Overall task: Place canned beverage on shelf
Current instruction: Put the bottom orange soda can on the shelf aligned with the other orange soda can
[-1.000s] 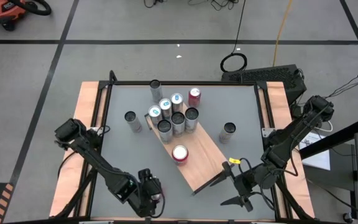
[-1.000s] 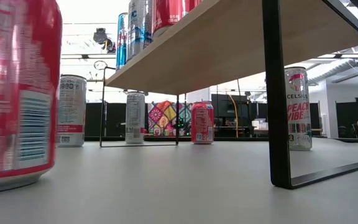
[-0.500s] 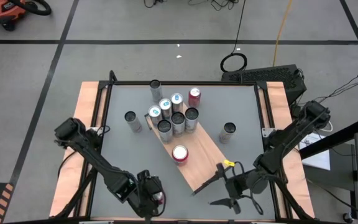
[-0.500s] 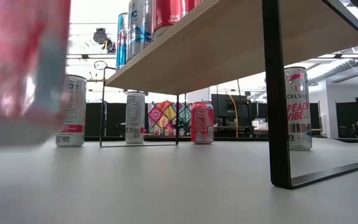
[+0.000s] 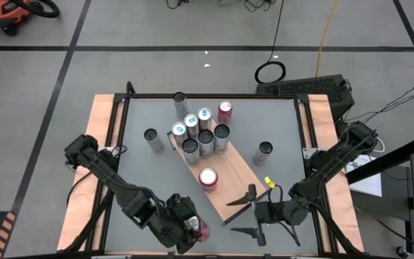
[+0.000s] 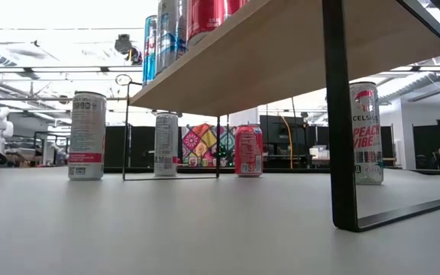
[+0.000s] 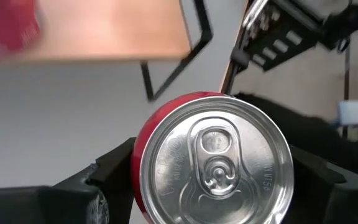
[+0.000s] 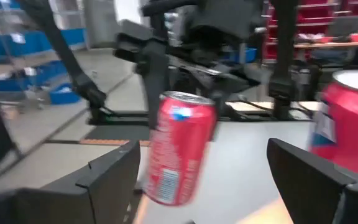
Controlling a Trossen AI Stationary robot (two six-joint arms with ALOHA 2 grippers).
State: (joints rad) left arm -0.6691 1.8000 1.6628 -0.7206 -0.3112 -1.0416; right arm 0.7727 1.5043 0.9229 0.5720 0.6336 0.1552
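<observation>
My left gripper (image 5: 190,229) is shut on a red can (image 5: 202,230) near the table's near edge, just short of the shelf's near end. The can's silver top (image 7: 213,168) faces the left wrist camera. The shelf (image 5: 228,183) is a light-brown board on black legs that runs slantwise across the table. It carries several cans at its far end (image 5: 200,133) and a red can with a white top (image 5: 208,178) at mid-length. My right gripper (image 5: 244,216) is open and empty beside the shelf's near end, facing the held can (image 8: 179,146). My left gripper pinches the red can between its two fingers (image 7: 114,177), on opposite sides of its upper wall (image 7: 140,163) just below the rim. The fingers come from above. The can hangs below them, lifted clear of the table and tilted (image 8: 178,149).
Single cans stand on the table at the left (image 5: 151,139), the far side (image 5: 180,101) (image 5: 224,110) and right of the shelf (image 5: 264,151). The shelf's black leg frame (image 6: 334,114) stands on the table. Pale wood strips (image 5: 99,144) line the table's sides.
My left gripper has lifted the red can off the table, out of the low view, and carried it toward the table's right edge, nearer the shelf's near end. My right gripper, open throughout, has moved toward the table's left edge, toward the can.
</observation>
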